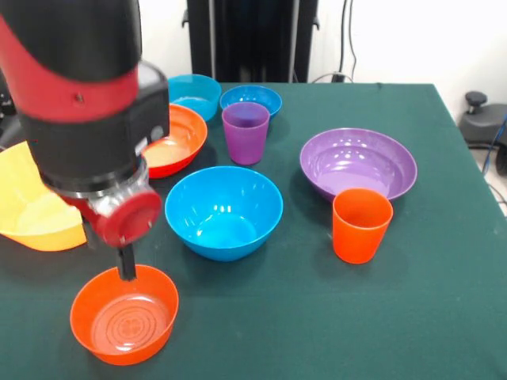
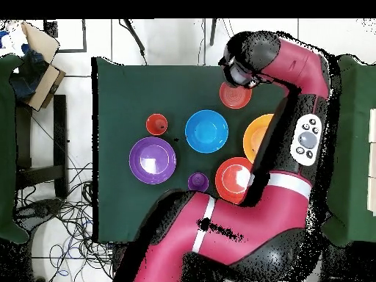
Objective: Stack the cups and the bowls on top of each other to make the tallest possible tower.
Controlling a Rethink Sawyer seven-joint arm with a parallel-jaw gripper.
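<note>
- While my pincer [image 1: 127,265] hangs at the lower left of the front view, a dark finger [image 1: 126,264] points down at the far rim of the small orange bowl [image 1: 124,314]; I cannot tell whether the pincer is wide, narrow or gripping that rim
- Nothing is stacked yet, by my reading: the medium blue bowl [image 1: 224,210] sits mid-frame, the wide purple bowl [image 1: 358,163] right of centre, the orange cup [image 1: 361,225] just below it, the purple cup [image 1: 245,132] above centre
- At upper left lie the orange-red bowl [image 1: 176,140], the teal bowl [image 1: 194,94] and a small blue bowl [image 1: 250,99]; the yellow-orange bowl [image 1: 32,202] is at the left edge (my arm hides part of it)
- I judge this the first pick: nothing taken yet
- Next calls for moving the pincer away toward the back, leaving the small orange bowl where it is
</note>
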